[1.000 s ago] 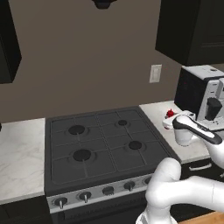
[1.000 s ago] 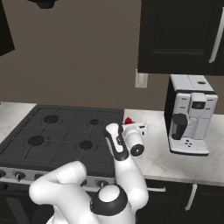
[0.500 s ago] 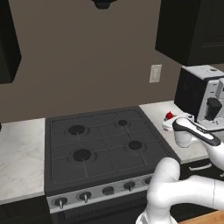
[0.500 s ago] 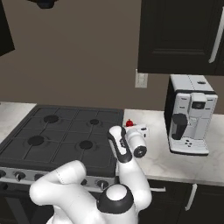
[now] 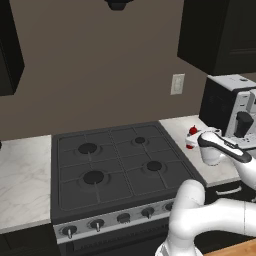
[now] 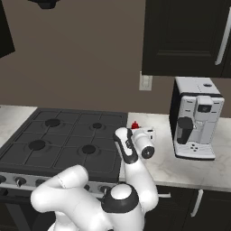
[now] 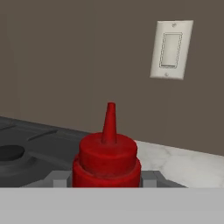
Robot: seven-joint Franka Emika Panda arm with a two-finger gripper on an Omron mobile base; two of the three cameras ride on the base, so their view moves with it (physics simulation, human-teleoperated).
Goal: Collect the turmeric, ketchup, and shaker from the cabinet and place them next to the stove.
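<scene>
Red ketchup (image 7: 107,157) stands upright on the worktop (image 6: 158,164), right of the stove (image 6: 63,144), between the fingers of the open tool (image 6: 135,135).

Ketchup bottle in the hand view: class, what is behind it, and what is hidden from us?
Behind the ketchup are the brown wall and a white switch plate. Its lower body and the counter beneath it are hidden.

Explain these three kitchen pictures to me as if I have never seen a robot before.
A white robot arm stands at a kitchen counter. Two pictures come from cameras behind it, to its left and right. The third looks out from its hand. Ahead lies a black stove, with a coffee machine to the right. Its tool is open around a red ketchup bottle, standing upright on the counter beside the stove, below a wall switch.
</scene>
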